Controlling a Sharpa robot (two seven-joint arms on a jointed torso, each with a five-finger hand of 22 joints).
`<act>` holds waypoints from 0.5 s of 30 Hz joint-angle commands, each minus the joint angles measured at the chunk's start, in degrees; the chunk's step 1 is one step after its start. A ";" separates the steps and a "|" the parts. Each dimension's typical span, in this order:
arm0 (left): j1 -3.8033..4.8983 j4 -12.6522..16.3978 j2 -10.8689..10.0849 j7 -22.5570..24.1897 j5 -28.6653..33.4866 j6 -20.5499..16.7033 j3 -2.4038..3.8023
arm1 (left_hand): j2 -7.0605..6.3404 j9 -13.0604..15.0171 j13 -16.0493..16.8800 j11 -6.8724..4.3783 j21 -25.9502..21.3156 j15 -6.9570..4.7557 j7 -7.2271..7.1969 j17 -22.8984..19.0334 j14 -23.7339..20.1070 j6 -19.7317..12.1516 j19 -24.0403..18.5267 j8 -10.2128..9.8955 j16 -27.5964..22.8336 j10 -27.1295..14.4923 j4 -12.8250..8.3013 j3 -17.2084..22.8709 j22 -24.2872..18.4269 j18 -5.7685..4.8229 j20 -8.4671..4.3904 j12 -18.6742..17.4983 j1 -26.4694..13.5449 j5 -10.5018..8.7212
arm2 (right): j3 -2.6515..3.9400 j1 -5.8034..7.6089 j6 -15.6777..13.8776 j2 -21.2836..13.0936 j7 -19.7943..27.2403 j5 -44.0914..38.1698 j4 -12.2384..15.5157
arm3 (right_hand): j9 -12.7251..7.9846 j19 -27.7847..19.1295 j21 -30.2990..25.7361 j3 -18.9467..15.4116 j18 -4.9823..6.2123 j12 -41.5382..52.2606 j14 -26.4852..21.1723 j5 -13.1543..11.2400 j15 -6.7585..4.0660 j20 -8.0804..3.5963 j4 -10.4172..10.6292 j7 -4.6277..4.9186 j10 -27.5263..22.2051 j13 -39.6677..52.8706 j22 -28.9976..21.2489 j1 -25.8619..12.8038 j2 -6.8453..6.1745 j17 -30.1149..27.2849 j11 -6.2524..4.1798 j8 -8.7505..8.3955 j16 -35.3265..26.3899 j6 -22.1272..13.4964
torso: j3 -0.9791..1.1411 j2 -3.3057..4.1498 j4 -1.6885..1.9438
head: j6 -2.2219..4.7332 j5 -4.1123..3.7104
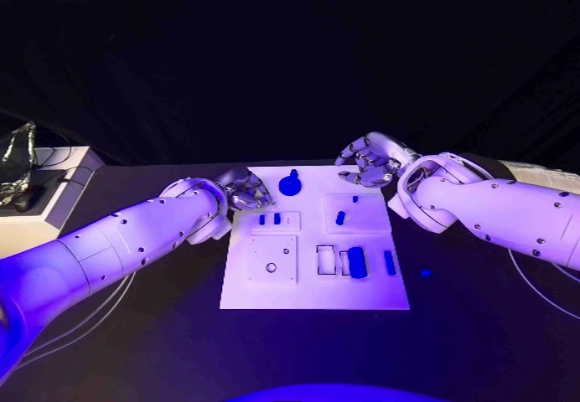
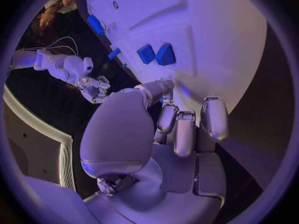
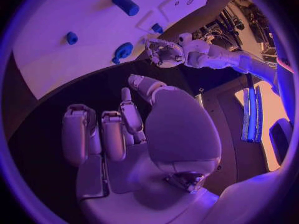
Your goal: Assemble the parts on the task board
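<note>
The white task board (image 1: 308,289) lies mid-table. My left hand (image 1: 248,191) hovers at its far left corner, fingers curled in and holding nothing (image 2: 184,129). At the far right corner my right hand (image 1: 369,161) is curled the same way, with nothing in it (image 3: 115,132). A blue teardrop part (image 1: 290,182) lies on the board's far edge between the hands. Two small blue pegs (image 1: 268,219) stand near the left hand (image 2: 156,54). A short peg (image 1: 339,218) and a thick blue block (image 1: 357,261) sit further right, and a slim bar (image 1: 389,262) lies beside the block.
A small spot of blue light (image 1: 424,272) lies on the black table just off the board's right edge. A white box with cables (image 1: 43,197) stands at the far left. Dark tabletop surrounds the board on the near side.
</note>
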 commanded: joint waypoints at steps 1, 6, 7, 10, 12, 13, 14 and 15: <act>0.02 0.30 0.03 0.72 0.81 -0.84 0.15 | -0.03 0.02 0.04 0.20 0.31 -0.30 0.06 8.08 3.41 -0.51 0.51 -0.16 0.29 0.30 -0.19 0.16 0.05 -0.76 -0.02 0.20 0.24 0.01 | 0.03 -0.02 0.03 -0.02 0.46 -0.37 0.06 | 0.07 3.01 -0.22 -0.15 -0.93 0.32 4.24 0.20 -0.17 -0.03 0.10 -0.08 0.23 0.06 10.63 -0.58 -0.12 7.29 0.04 -0.20 0.16 0.32 | -0.01 -0.07 0.04 | 0.01 -0.02; 0.01 0.49 -0.11 1.20 1.46 -1.05 0.42 | -0.05 0.03 0.06 0.21 0.26 -0.29 0.07 8.05 3.40 -0.55 0.45 -0.17 0.29 0.31 -0.22 0.17 -0.02 -0.74 -0.02 0.21 0.21 0.01 | 0.03 -0.02 0.03 -0.03 0.46 -0.39 0.06 | 0.07 3.01 -0.22 -0.15 -0.93 0.32 4.24 0.20 -0.17 -0.03 0.10 -0.08 0.23 0.06 10.63 -0.58 -0.12 7.29 0.04 -0.20 0.16 0.32 | -0.04 -0.01 -0.02 | 0.12 -0.12; 0.01 0.53 -0.15 1.33 1.62 -1.11 0.47 | -0.05 0.03 0.07 0.21 0.26 -0.29 0.07 8.05 3.40 -0.55 0.45 -0.17 0.29 0.31 -0.22 0.17 -0.02 -0.73 -0.02 0.21 0.21 0.01 | 0.03 -0.02 0.02 -0.04 0.47 -0.39 0.06 | 0.07 3.01 -0.22 -0.15 -0.93 0.32 4.24 0.20 -0.17 -0.03 0.10 -0.08 0.23 0.06 10.63 -0.58 -0.12 7.29 0.04 -0.20 0.16 0.32 | -0.04 -0.01 -0.02 | 0.12 -0.12; 0.01 0.68 -0.28 1.64 2.08 -1.23 0.62 | -0.05 0.03 0.08 0.22 0.21 -0.29 0.08 8.01 3.39 -0.57 0.40 -0.18 0.28 0.32 -0.23 0.17 -0.08 -0.72 -0.02 0.22 0.20 0.01 | 0.03 -0.03 0.02 -0.08 0.47 -0.39 0.04 | 0.07 3.01 -0.22 -0.15 -0.93 0.32 4.24 0.20 -0.17 -0.03 0.10 -0.08 0.23 0.06 10.63 -0.58 -0.12 7.29 0.04 -0.20 0.16 0.32 | -0.05 -0.01 0.00 | 0.13 -0.14; 0.00 0.88 -0.43 1.87 2.43 -1.29 0.82 | -0.07 0.02 0.09 0.23 0.16 -0.28 0.09 7.95 3.37 -0.63 0.33 -0.21 0.27 0.32 -0.26 0.17 -0.15 -0.70 -0.03 0.22 0.18 0.01 | 0.03 -0.03 -0.01 -0.13 0.47 -0.39 0.04 | 0.07 3.01 -0.22 -0.15 -0.93 0.32 4.24 0.20 -0.17 -0.03 0.10 -0.08 0.23 0.06 10.63 -0.58 -0.12 7.29 0.04 -0.20 0.16 0.32 | -0.05 -0.03 0.00 | 0.09 -0.18; 0.00 0.95 -0.48 1.95 2.54 -1.32 0.91 | -0.07 0.02 0.09 0.23 0.16 -0.28 0.09 7.95 3.37 -0.63 0.33 -0.21 0.27 0.32 -0.26 0.17 -0.15 -0.70 -0.03 0.22 0.18 0.01 | 0.03 -0.03 -0.03 -0.15 0.48 -0.39 0.05 | 0.07 3.01 -0.22 -0.15 -0.93 0.32 4.24 0.20 -0.17 -0.03 0.10 -0.08 0.23 0.06 10.63 -0.58 -0.12 7.29 0.04 -0.20 0.16 0.32 | -0.05 -0.03 0.00 | 0.07 -0.19; 0.00 1.10 -0.57 2.10 2.74 -1.41 1.10 | -0.08 0.01 0.00 0.25 0.15 -0.27 0.12 7.89 3.35 -0.74 0.32 -0.26 0.26 0.25 -0.30 0.18 -0.17 -0.69 -0.03 0.18 0.15 0.00 | 0.03 -0.03 -0.09 -0.18 0.51 -0.39 0.05 | 0.07 3.01 -0.22 -0.15 -0.93 0.32 4.24 0.20 -0.17 -0.03 0.10 -0.08 0.23 0.06 10.63 -0.58 -0.12 7.29 0.04 -0.20 0.16 0.32 | -0.05 -0.03 0.00 | 0.06 -0.19; 0.00 1.28 -0.69 2.28 2.97 -1.54 1.30 | -0.09 0.01 -0.01 0.25 0.15 -0.27 0.12 7.88 3.34 -0.74 0.31 -0.26 0.26 0.24 -0.30 0.18 -0.17 -0.69 -0.03 0.18 0.15 0.00 | 0.03 -0.03 -0.19 -0.22 0.57 -0.39 0.07 | 0.07 3.01 -0.22 -0.15 -0.93 0.32 4.24 0.20 -0.17 -0.03 0.10 -0.08 0.23 0.06 10.63 -0.58 -0.12 7.29 0.04 -0.20 0.16 0.32 | -0.04 -0.04 0.00 | 0.17 -0.22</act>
